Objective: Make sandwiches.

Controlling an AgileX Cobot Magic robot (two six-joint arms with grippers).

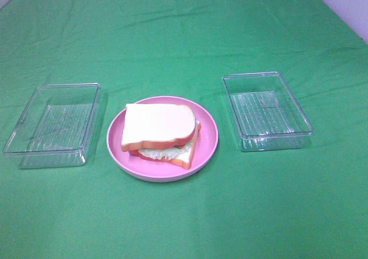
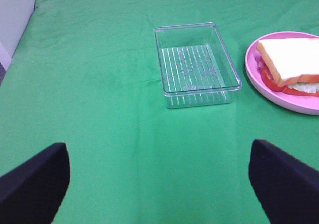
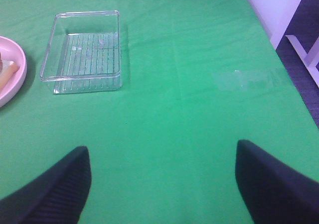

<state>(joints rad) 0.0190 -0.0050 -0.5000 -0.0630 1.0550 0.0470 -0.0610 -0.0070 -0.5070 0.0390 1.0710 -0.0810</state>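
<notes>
The green-clothed desk (image 1: pixel 184 34) carries two clear plastic trays (image 1: pixel 53 124) (image 1: pixel 266 110), apparently emptied. Between them the pink plate (image 1: pixel 209 141) holds the finished sandwich (image 1: pixel 161 132), ahead of both end effectors. Left end effector (image 2: pixel 159 184) and right end effector (image 3: pixel 162 184) stand spread, holding nothing. Fillings beneath the lettuce are hard to make out.

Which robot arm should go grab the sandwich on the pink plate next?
Probably the left. Its wrist view shows the sandwich clearly on the plate, while the right wrist view catches only the plate's edge. Both pincers, left and right, are open, holding nothing.
</notes>
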